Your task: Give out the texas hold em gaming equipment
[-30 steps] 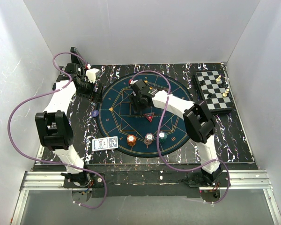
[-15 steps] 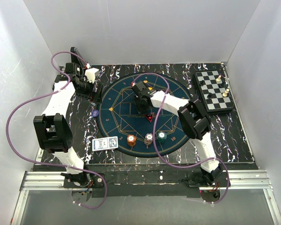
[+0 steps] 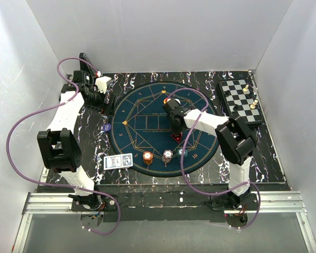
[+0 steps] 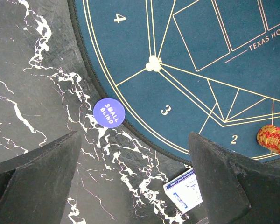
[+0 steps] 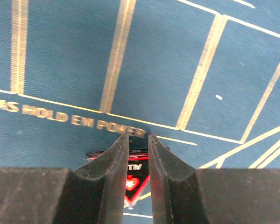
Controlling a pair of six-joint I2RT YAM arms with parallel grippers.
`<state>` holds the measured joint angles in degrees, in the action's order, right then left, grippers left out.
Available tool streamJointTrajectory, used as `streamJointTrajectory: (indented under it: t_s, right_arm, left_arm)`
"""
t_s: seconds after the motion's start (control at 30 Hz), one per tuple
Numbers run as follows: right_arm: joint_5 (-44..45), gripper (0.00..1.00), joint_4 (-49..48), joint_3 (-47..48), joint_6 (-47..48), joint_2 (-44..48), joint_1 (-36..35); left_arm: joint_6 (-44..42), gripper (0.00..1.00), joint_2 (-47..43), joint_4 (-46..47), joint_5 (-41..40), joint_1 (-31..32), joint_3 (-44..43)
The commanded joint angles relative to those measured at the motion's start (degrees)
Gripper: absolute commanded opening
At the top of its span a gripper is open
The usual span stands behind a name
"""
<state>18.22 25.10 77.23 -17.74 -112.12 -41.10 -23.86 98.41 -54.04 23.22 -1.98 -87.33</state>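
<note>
Right gripper (image 5: 137, 136): fingers (image 5: 113, 161) pressed almost together, with only a thin slit between them. It is held low over the middle of the mat (image 5: 168, 70). The triangle marker (image 5: 136, 179) lies flat on the mat directly under the fingertips, on their near side. The views do not show whether the tips touch it.

Left gripper (image 4: 134, 140): fingers spread wide, holding nothing, above the left rim of the mat.

Step in hand, as judged: placing the triangle marker. The narrow finger setting suits nudging or pinning a flat piece rather than pinching it.

Next move calls for:
- light downward pressure, so that the marker slides without tipping;
- a path kept away from the chip stacks at the near rim of the mat.

Other task items, relative to the mat:
- blue disc (image 4: 108, 112): off the mat, just beside its left rim;
- cards (image 4: 184, 191): off the mat, at its near-left edge;
- orange chips (image 4: 274, 140), maroon chips (image 3: 167, 155) and teal chips (image 3: 182, 153): on the mat, in a row along its near rim.

Legible writing:
- mat: "HOLD EM POKER", "TEXAS HOLD", seat numbers 4, 3 and 2;
- blue disc: "SMALL BLIND";
- marker: "ALL", remainder hidden
</note>
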Motion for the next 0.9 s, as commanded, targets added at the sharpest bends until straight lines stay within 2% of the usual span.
streamJointTrajectory:
  t_s: [0.0, 0.2, 0.33, 0.43, 0.6, 0.73, 0.87]
  right_arm:
    - [7.0, 0.29, 6.36, -4.71, -4.58, 4.35, 4.09]
    - [11.75, 0.26, 11.45, -8.67, -10.11, 8.57, 7.35]
    - [11.67, 0.28, 11.55, -9.12, -10.74, 11.3, 8.14]
    - [8.6, 0.33, 10.15, -7.54, -10.39, 13.23, 7.88]
    - [1.57, 0.5, 6.28, -2.89, -6.0, 12.89, 4.73]
    - [-2.82, 0.55, 4.96, 0.46, -1.34, 8.94, 1.21]
    - [-6.34, 0.56, 4.25, 1.17, -0.02, 5.42, 0.58]
  left_arm:
    - [-0.75, 0.98, -3.75, -0.45, 0.33, 0.13, -0.12]
    - [-0.84, 0.98, -3.75, -0.36, 0.51, 0.05, -0.03]
    - [-0.84, 0.98, -3.49, -0.36, 0.51, 0.13, -0.21]
    - [-1.02, 0.98, -3.66, -0.54, 0.25, 0.13, -0.21]
    - [-1.19, 0.98, -3.93, -0.45, -0.46, 0.05, -0.3]
    - [-1.1, 0.98, -3.49, -0.63, -0.2, 0.13, -0.74]
    - [-1.19, 0.98, -3.23, -0.8, -0.19, 0.13, -0.82]
